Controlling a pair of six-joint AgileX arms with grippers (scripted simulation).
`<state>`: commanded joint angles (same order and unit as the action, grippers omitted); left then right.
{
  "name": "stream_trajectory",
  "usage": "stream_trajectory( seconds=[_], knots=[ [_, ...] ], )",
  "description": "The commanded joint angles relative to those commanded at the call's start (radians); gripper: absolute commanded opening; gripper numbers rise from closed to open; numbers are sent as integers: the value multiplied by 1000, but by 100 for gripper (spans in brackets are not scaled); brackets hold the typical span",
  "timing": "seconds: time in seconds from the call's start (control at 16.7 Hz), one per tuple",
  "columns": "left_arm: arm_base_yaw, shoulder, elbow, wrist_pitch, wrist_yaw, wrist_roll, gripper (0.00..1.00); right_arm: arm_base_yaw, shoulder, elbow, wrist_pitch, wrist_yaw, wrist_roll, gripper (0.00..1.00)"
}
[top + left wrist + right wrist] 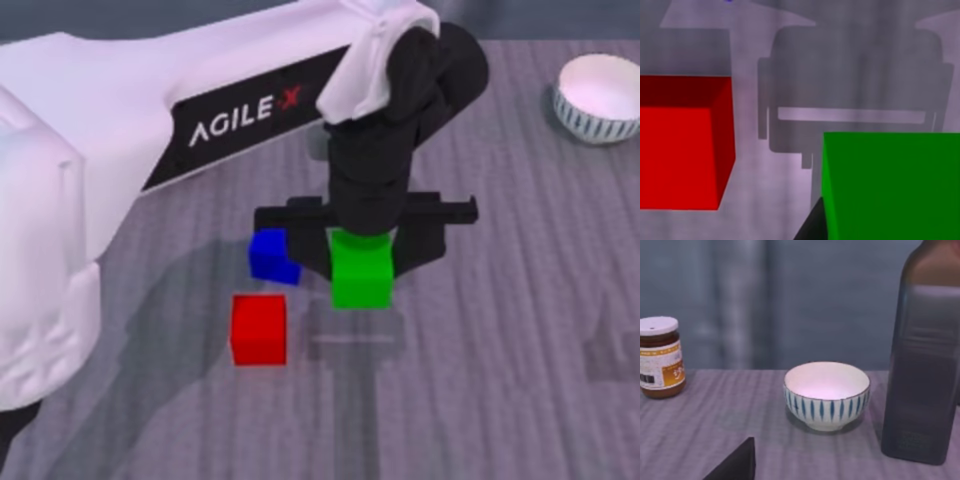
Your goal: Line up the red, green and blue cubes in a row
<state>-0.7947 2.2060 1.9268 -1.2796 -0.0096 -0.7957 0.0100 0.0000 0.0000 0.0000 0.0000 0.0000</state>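
White bowl (826, 395) stands between jar (660, 357) and dark bottle (925, 350).

1. The left arm reaches in from the top view's left, its white link slanting across toward the middle of the tabletop (500, 330)
2. Its black wrist points straight down
3. The left hand (361, 262) is clamped on the green cube (360, 272), held above the tabletop
4. The right hand shows only as a dark tip in its own wrist view
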Motion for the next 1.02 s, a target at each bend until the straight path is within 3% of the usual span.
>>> stream_trajectory(
  seconds=[0.48,0.78,1.02],
  knots=[
    [0,40,-187,233,0,1,0,0,0,0,0,0,0,100],
    [0,44,-200,246,0,1,0,0,0,0,0,0,0,100],
    [0,44,-200,246,0,1,30,0,0,0,0,0,0,100]
  ],
)
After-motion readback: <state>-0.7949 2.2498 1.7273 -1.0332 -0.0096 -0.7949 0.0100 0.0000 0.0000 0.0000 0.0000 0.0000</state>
